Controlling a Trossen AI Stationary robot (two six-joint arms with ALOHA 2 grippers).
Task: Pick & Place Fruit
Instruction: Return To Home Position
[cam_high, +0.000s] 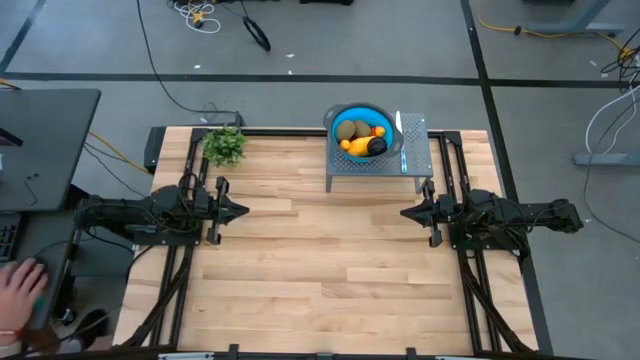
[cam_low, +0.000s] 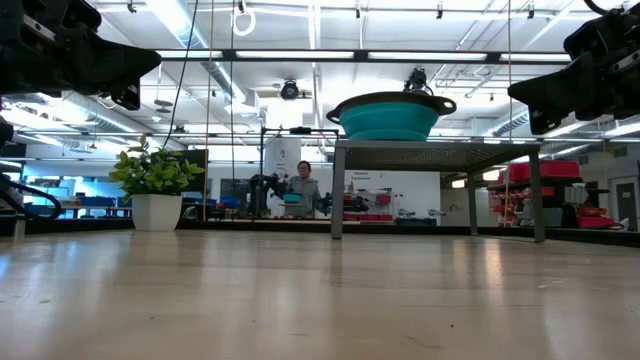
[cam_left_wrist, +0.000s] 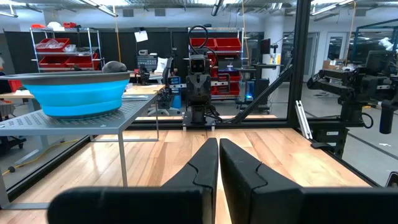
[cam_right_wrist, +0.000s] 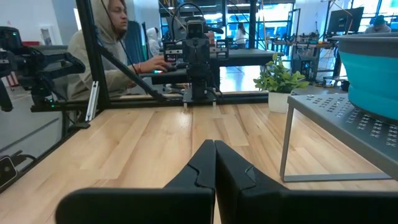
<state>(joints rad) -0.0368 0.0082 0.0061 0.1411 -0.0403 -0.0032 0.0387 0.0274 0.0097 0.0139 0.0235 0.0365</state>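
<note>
The fruit (cam_high: 361, 135) lies in a blue bowl (cam_high: 338, 115) on a grey perforated stand (cam_high: 415, 150) at the table's far edge: olive-brown ovals, a yellow-orange piece and small orange bits, with a dark piece among them. The bowl (cam_left_wrist: 81, 96) shows from the side in the left wrist view. My left gripper (cam_high: 243, 210) hovers at the table's left side, shut, pointing right. My right gripper (cam_high: 404, 212) hovers at the right side, shut, pointing left. Both are apart from the bowl.
A potted green plant (cam_high: 224, 146) stands at the far left corner. A slim silver-blue utensil (cam_high: 399, 126) lies on the stand beside the bowl. Bare wooden tabletop (cam_high: 320, 260) spreads between and in front of the arms. A person's hand (cam_high: 20, 285) shows beyond the left edge.
</note>
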